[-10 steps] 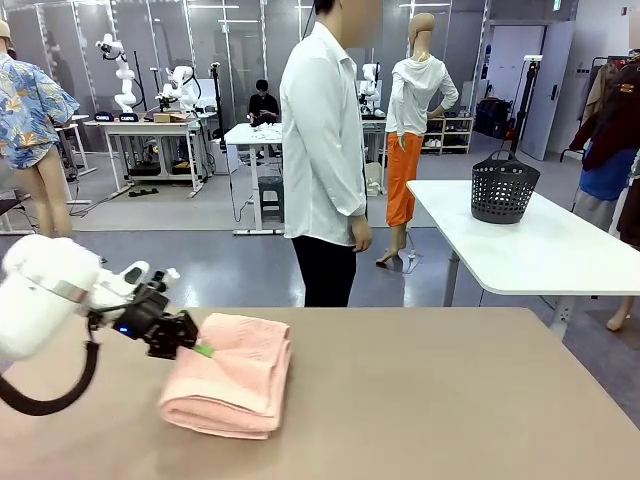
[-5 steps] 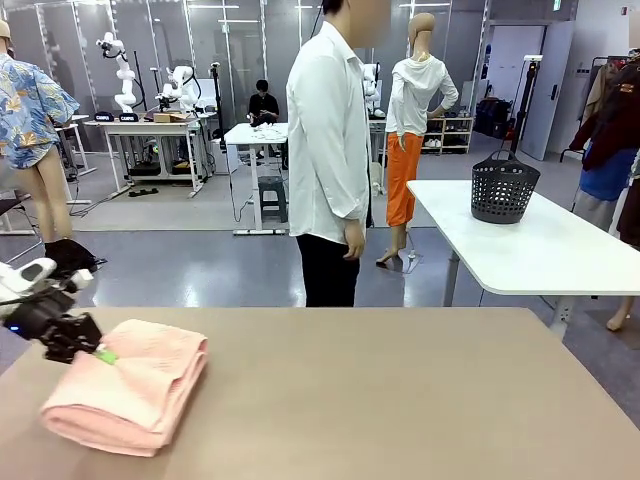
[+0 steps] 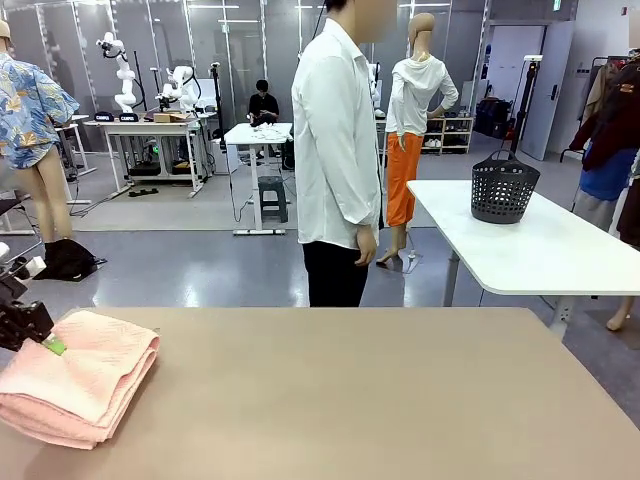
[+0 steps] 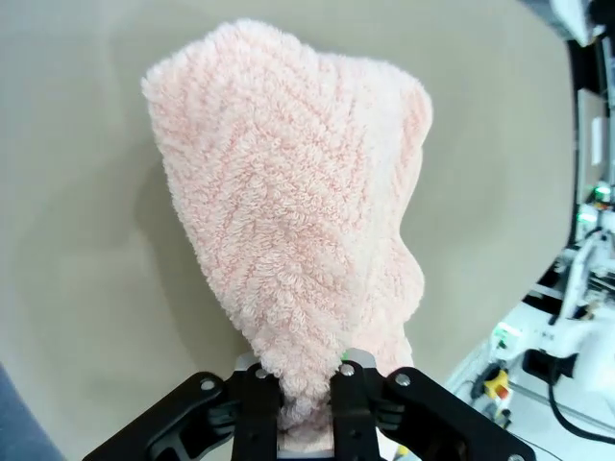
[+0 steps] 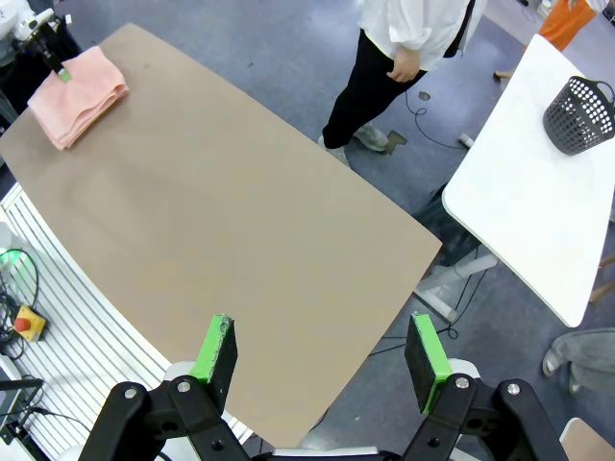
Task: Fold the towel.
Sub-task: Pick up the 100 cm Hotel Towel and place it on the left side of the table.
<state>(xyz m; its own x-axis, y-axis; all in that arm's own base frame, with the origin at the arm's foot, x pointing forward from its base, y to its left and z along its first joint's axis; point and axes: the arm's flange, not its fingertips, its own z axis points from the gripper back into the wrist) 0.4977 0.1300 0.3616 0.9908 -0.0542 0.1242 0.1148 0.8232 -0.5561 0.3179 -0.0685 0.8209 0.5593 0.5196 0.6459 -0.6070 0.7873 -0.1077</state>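
The salmon-pink towel (image 3: 80, 380) lies folded in a thick stack at the table's left edge. My left gripper (image 3: 50, 345) sits at its far left corner with a green pad on the cloth. In the left wrist view the black fingers (image 4: 255, 408) pinch the near edge of the towel (image 4: 298, 211), which stretches away over the tan table. From high above, the right wrist view shows the towel (image 5: 77, 96) far off with the left gripper (image 5: 60, 67) on it. My right gripper (image 5: 322, 355) hangs open, holding nothing.
A person in a white shirt (image 3: 335, 150) stands at the far side of the tan table (image 3: 400, 400). A dark basket (image 3: 505, 187) sits on a separate white table (image 3: 540, 250) at the back right. A red emergency button (image 5: 27, 325) lies below the table's near edge.
The left gripper has pulled the folded towel leftward across the table, from left of the middle to the left edge. The person shifted slightly right.
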